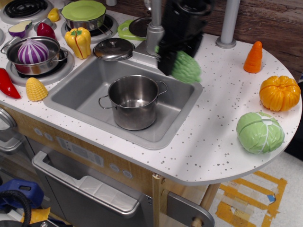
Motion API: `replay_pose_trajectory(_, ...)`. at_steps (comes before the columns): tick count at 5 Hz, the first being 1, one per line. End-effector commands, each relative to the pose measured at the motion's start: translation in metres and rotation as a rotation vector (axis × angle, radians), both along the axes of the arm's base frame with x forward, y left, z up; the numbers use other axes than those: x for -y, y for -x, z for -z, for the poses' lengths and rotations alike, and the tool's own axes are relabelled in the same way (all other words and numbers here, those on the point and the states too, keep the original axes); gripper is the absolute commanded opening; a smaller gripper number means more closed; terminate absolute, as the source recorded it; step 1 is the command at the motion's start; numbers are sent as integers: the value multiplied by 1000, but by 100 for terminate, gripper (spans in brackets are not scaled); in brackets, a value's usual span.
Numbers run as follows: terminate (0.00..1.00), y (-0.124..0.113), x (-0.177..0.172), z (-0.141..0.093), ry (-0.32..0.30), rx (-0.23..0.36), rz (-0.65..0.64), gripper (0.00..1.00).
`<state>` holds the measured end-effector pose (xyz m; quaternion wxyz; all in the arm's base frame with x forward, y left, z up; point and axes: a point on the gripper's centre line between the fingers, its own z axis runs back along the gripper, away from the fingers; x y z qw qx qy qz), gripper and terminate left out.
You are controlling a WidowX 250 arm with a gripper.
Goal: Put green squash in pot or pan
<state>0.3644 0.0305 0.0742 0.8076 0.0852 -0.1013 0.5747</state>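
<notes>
My gripper (169, 64) is shut on the green squash (186, 68), a bumpy light-green toy vegetable, and holds it in the air over the right rear part of the sink (90, 85). Its left end is hidden behind my fingers. The steel pot (134, 100) stands open and empty in the middle of the sink, below and to the left of the squash.
A round cabbage (260, 132), orange pumpkin (279, 92) and carrot (253, 57) lie on the counter at right. The faucet (156, 28) and a loose lid (113, 48) are behind the sink. A pan with a purple onion (32, 51), yellow pepper (79, 41) and corn (36, 89) are at left.
</notes>
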Motion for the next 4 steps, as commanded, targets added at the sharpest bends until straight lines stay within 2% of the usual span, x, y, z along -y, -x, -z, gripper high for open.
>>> replay_pose_trajectory(1,0,11,-46,-20,-46,112,106,0)
replay_pose_trajectory(2,0,11,-57,-7,-69,166,202,100)
replay_pose_trajectory(3,0,11,-57,-7,-69,166,202,100)
replay_pose_trajectory(4,100,11,-57,-7,-69,166,202,100)
